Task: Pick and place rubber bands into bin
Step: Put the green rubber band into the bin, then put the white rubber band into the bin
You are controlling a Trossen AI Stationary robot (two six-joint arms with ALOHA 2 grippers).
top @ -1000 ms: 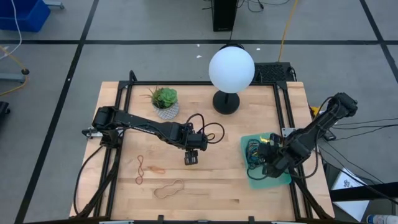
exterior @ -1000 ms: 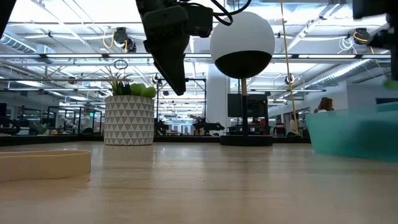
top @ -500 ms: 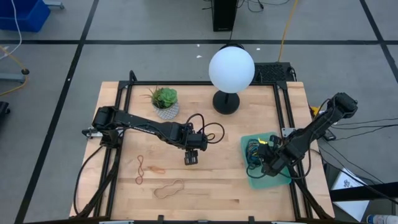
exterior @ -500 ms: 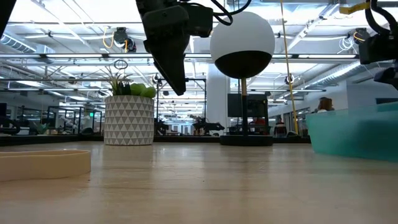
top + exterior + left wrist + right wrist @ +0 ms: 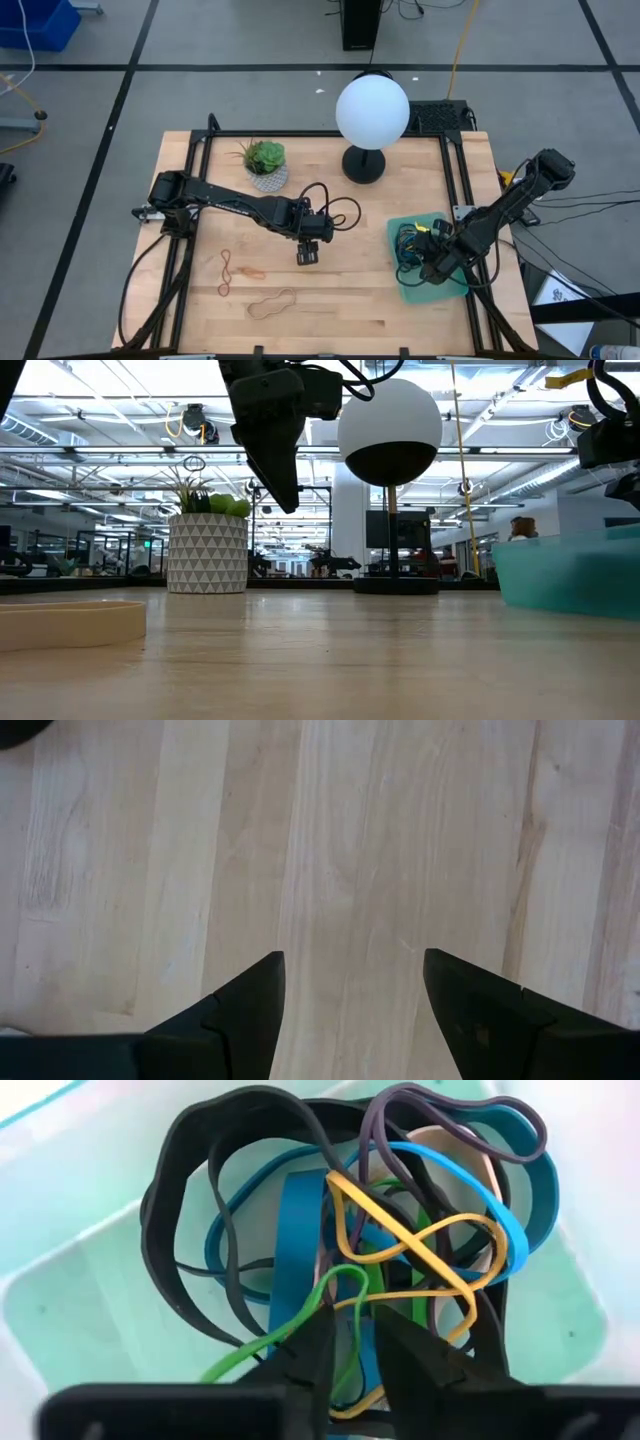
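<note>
Seen from above, two tan rubber bands (image 5: 235, 270) and a third (image 5: 272, 302) lie flat on the wooden table (image 5: 350, 300) at the left. Mid-table, the left gripper (image 5: 307, 256) hovers over bare wood, fingers spread and empty. At the right, the right gripper (image 5: 352, 1342) hangs low over a tangle of bands (image 5: 380, 1230) in the teal bin (image 5: 440, 290), fingers nearly together, seemingly about a green strand. The bands look light, floppy and snag-prone; pinching a single raised loop seems best.
</note>
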